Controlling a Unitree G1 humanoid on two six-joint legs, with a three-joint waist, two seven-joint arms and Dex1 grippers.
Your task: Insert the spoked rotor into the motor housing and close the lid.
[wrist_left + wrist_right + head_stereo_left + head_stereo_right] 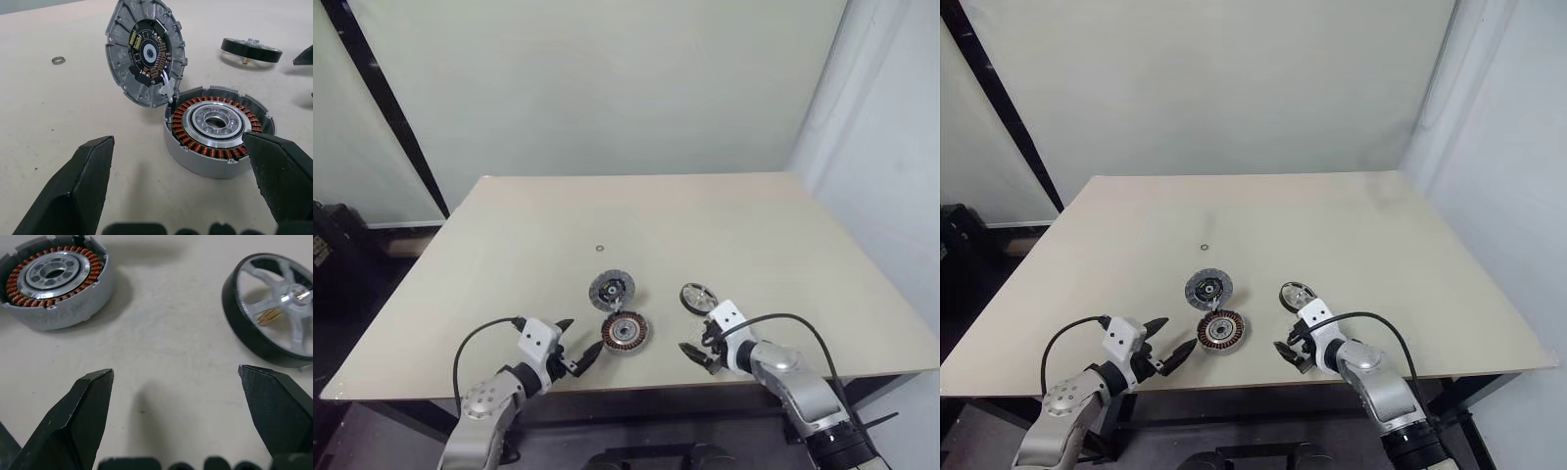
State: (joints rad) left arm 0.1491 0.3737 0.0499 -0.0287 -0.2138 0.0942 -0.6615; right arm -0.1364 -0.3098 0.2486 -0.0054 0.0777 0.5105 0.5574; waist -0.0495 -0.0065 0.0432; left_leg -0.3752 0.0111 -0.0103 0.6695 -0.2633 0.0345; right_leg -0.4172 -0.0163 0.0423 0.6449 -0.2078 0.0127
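Nothing grasped: left gripper (pixel 578 346) and right gripper (pixel 696 345) fingers wide apart. Spoked rotor (pixel 698 297) on worktop (pixel 509 255), right of motor housing (pixel 625 332); lid (pixel 612 290) propped behind. Next: right picks the rotor.

A pale beige, matte rectangular worktop (pixel 509 235) fills the middle of the room. Behind it stands a plain off-white wall (pixel 607 88), crossed on the left by a slanting black bar (pixel 386 103). A white panel (pixel 891 176) rises on the right. Dark floor (pixel 352 294) shows at the left, with soft, even light throughout.
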